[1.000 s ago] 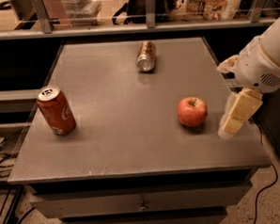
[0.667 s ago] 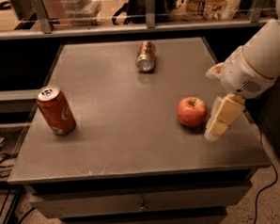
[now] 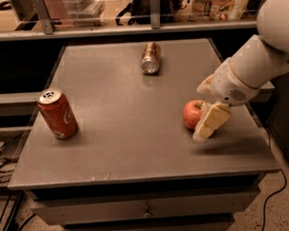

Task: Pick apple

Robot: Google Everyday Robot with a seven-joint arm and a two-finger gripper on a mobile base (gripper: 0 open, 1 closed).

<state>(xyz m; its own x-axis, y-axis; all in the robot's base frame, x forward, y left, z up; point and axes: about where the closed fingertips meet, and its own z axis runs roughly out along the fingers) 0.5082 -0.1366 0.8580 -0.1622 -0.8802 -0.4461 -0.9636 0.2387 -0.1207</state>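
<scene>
The small red apple (image 3: pixel 193 114) sits on the grey table (image 3: pixel 120 114) at the right side. My gripper (image 3: pixel 206 125) comes in from the right on a white arm and is right at the apple; its near cream finger (image 3: pixel 212 121) covers the apple's right side. The far finger sticks out above and behind the apple.
A red soda can (image 3: pixel 57 113) stands upright near the table's left edge. A brown can (image 3: pixel 150 58) lies on its side at the back middle. A shelf rail with boxes and bags runs behind the table. Cables lie on the floor at left and right.
The gripper has moved left and closer to the apple, from beside it to overlapping its right side. The apple and cans have not moved.
</scene>
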